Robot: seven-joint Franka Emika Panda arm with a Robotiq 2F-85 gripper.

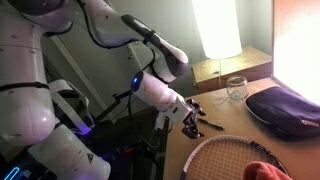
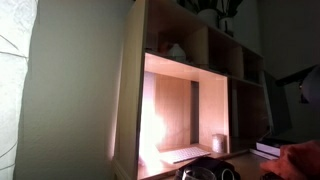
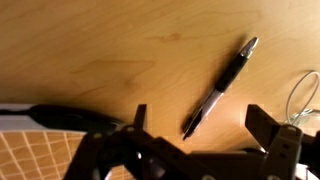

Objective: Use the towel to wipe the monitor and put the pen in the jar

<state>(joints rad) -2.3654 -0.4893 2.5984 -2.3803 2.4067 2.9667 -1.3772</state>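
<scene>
Wrist view, left to right:
- Racket (image 3: 35, 150): strung head and dark frame at the lower left, resting on the wood worktop (image 3: 110, 50).
- Pen (image 3: 222, 88): dark, slim, with silvery ends. It lies flat on the bare worktop and slanted, its lower end between the jaws and its upper end toward the jar, of which only the rim shows at the right edge.
- Jaws: spread fully wide, one either side of the pen's lower end, holding nothing and not touching the pen.

Exterior view, left to right:
- The jar (image 1: 236, 88) stands toward the back of the worktop, just beside the lamp (image 1: 218, 28).
- The towel (image 1: 262, 172) is bunched at the near edge, against the racket head. Whether it lies on the strings I cannot tell.
- A navy pouch (image 1: 285, 105) lies behind the towel.
- A shelf compartment (image 1: 300, 40) glows at the right edge.

Handling, judged:
- The pen is light and rigid, with a smooth round barrel that is likely to roll or skid if nudged. Take it across mid-barrel, with the wrist turned so the jaws close square to its slant.
- The jar is glass with a wide mouth and tips easily, so lower the pen in end-first.
- The towel is soft and limp. Pinch a raised fold.
</scene>
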